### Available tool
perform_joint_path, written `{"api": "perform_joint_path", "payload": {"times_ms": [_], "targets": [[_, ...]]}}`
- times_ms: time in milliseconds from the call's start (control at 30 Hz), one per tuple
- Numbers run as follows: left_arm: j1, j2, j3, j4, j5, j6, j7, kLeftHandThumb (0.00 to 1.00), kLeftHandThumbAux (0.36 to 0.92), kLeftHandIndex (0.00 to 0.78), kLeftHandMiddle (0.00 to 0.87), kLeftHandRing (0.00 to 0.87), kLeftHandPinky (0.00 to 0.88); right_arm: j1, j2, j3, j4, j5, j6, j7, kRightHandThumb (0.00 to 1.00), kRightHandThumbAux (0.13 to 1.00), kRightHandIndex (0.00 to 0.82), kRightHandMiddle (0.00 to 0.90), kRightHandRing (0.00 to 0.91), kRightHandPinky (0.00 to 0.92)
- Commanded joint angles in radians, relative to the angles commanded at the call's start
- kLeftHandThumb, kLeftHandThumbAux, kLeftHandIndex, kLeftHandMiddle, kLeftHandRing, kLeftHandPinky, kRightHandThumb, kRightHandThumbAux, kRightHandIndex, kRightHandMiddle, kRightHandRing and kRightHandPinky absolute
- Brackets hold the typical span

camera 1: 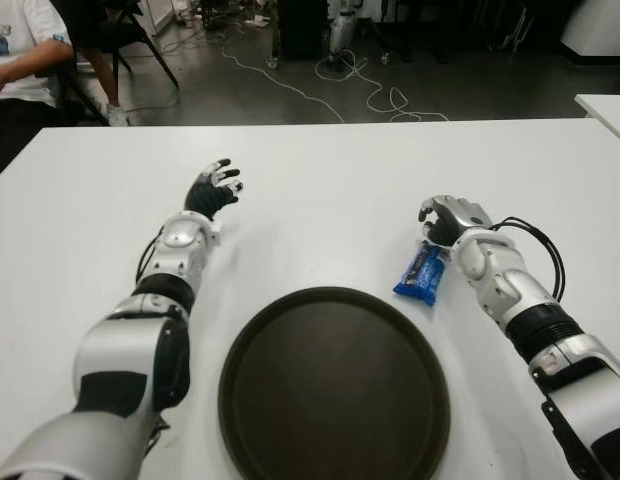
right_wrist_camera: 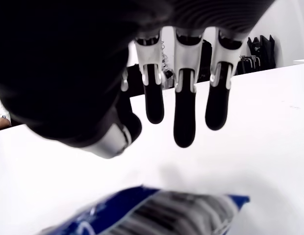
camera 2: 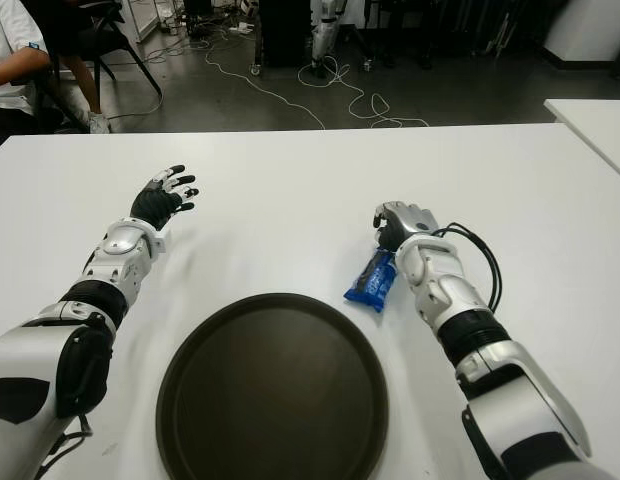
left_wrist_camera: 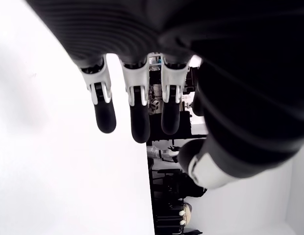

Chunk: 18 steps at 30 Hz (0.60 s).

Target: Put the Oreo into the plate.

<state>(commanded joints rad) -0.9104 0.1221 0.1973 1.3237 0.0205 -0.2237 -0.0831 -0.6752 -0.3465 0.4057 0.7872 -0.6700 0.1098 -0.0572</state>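
— Two hands on the white table (camera 1: 320, 200); where are they?
— My left hand (camera 1: 212, 188) is far left, fingers spread, holding nothing. The dark plate (camera 1: 335, 385) sits between my arms, nearer me.
— And the Oreo?
— The blue Oreo pack (camera 1: 422, 274), its print unreadable, lies just under my right hand (camera 1: 452, 218), whose fingers hang loosely apart, unclamped.

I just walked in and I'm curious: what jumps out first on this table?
A big round dark brown plate sits in the middle of the white table. Just beyond its right rim lies a shiny blue Oreo packet, with the robot's right hand open above it, not holding it. The left hand is spread open on the other side.
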Motion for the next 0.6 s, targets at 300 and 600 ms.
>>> {"api": "perform_joint_path", "payload": {"times_ms": [300, 600], "targets": [[0.000, -0.001, -0.003, 0.000, 0.003, 0.000, 0.001, 0.000, 0.763, 0.104, 0.180, 0.185, 0.195, 0.017, -0.043, -0.032, -0.078, 0.034, -0.036, 0.054, 0.072, 0.862, 0.087, 0.097, 0.115, 0.111], [-0.001, 0.000, -0.002, 0.000, 0.000, 0.004, 0.001, 0.000, 0.771, 0.109, 0.192, 0.199, 0.220, 0.022, -0.099, -0.025, -0.090, 0.033, -0.142, 0.091, 0.002, 0.797, 0.004, 0.004, 0.019, 0.039]]}}
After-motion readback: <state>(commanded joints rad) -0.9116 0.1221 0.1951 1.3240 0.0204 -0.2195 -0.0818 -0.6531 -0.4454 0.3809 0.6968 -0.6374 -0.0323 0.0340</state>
